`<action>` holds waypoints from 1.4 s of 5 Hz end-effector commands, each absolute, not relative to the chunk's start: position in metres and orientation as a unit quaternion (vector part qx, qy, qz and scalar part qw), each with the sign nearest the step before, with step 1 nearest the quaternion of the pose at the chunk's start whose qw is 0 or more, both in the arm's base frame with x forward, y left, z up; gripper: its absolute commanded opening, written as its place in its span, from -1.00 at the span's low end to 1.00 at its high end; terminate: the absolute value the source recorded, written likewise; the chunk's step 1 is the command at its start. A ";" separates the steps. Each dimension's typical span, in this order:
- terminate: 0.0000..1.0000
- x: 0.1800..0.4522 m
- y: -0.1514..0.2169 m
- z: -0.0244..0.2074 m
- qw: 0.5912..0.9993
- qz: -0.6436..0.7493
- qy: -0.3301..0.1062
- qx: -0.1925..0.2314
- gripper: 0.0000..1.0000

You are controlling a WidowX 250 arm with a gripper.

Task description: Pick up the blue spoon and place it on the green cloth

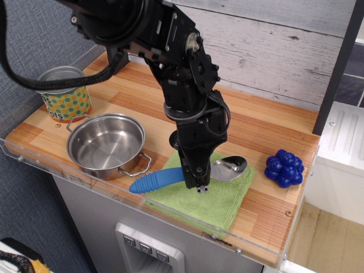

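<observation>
The blue spoon (157, 181) has a bright-blue ribbed handle and a shiny silver bowl (228, 168). My gripper (201, 185) is shut on the spoon near where the handle meets the bowl and holds it low over the green cloth (222, 196). The silver bowl lies over the cloth's far right part. The blue handle sticks out past the cloth's left edge, toward the table's front. The cloth is a light-green textured square lying flat at the front of the wooden counter. My arm hides the cloth's middle.
A steel pot (106, 145) with two handles stands left of the cloth. A patterned tin can (64, 94) stands at the far left. A dark-blue grape-like cluster (284, 168) sits at the right. A clear plastic rim (85, 176) runs along the counter's front.
</observation>
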State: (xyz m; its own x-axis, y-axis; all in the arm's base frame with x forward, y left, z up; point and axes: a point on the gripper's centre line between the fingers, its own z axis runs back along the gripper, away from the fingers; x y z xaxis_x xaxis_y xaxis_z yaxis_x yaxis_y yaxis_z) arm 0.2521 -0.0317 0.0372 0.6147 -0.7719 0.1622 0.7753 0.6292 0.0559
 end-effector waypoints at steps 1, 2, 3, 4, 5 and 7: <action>-1.00 0.263 -0.038 0.039 0.893 -0.441 -0.093 -0.009 -1.00; -1.00 0.263 -0.038 0.032 0.892 -0.444 -0.084 -0.006 -1.00; -1.00 0.263 -0.036 0.036 0.896 -0.439 -0.072 -0.005 1.00; -1.00 0.264 -0.035 0.040 0.891 -0.448 -0.067 -0.006 1.00; -1.00 0.263 -0.033 0.054 0.887 -0.456 -0.070 0.004 1.00; -1.00 0.260 -0.023 0.089 0.890 -0.451 -0.059 0.030 1.00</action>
